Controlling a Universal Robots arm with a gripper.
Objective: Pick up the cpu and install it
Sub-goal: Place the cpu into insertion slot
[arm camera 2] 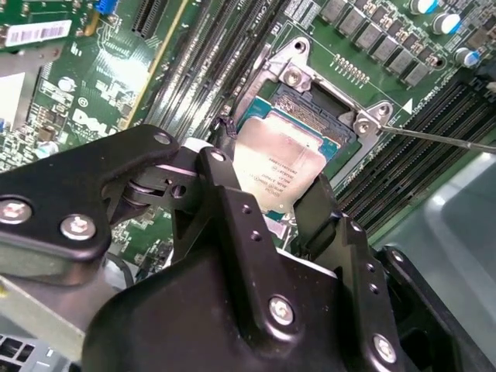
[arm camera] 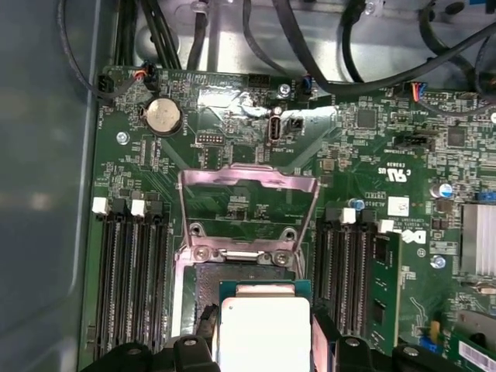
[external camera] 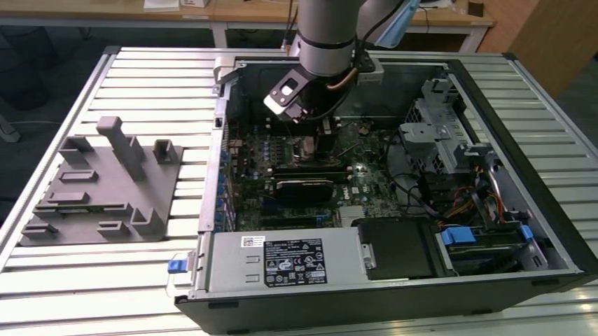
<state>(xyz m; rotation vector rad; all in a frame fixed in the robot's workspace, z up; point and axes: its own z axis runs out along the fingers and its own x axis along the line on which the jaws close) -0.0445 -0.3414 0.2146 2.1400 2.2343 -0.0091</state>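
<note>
The gripper (arm camera 2: 267,182) reaches down into an open computer case (external camera: 551,217) that lies on the slatted tabletop (external camera: 122,287). Its two black fingers (arm camera 2: 225,201) are clamped on opposite edges of the cpu (arm camera 2: 279,159), whose pale metal top faces up between them. In both wrist views the chip hangs directly over the motherboard's socket (arm camera 2: 314,108), with part of the dark socket bed still showing just past the chip's far edge. Whether the cpu already touches the socket cannot be told. Just beyond the gripper, the socket's metal load plate (arm camera: 248,205) stands flipped open. Rows of memory slots (arm camera: 132,263) run along both sides of the gripper. In the exterior view a grey tray (external camera: 103,196) with upright posts sits well apart from the gripper, outside the case.
</note>
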